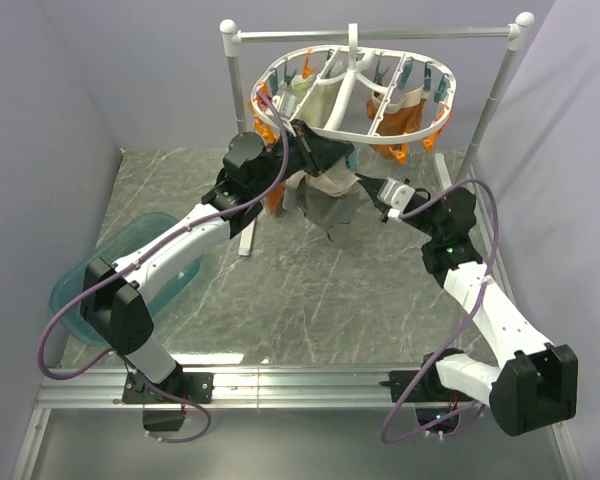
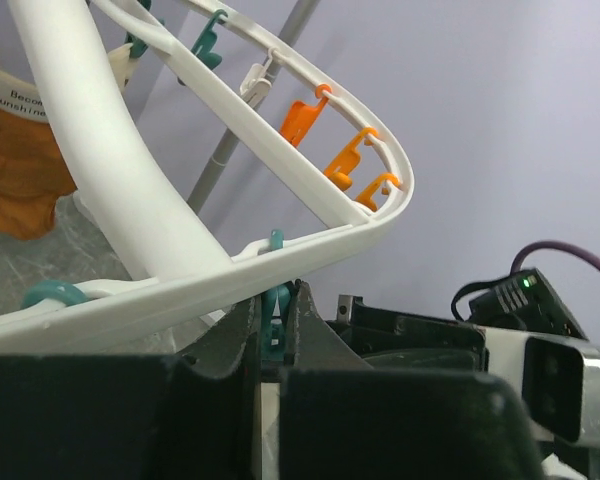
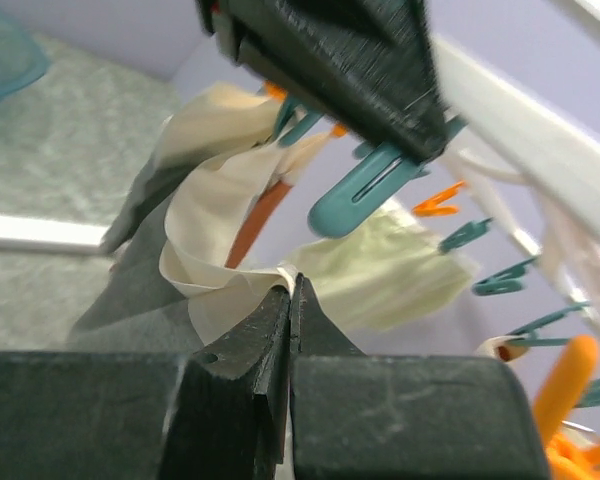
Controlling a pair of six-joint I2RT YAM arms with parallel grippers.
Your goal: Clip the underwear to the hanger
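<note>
**Here, peg squeezed and cloth pinched at the hanger's near rim**

Overhead, the hanger (image 1: 448, 92) hangs from a silver rail (image 1: 380, 36) above the middle of the tabletop's far edge. The left gripper (image 1: 320, 150) reaches up to its near-left rim. The right gripper (image 1: 362, 183) sits just beside it, and the underwear (image 1: 325, 205) droops between them, cream above grey.

From the left wrist, the left gripper (image 2: 273, 300) is clenched on a teal peg (image 2: 273, 330) under the white ring (image 2: 130, 200).

From the right wrist, the right gripper (image 3: 290, 290) is pressed together on the underwear's (image 3: 220, 200) cream edge, just below the teal peg (image 3: 360, 190).
</note>
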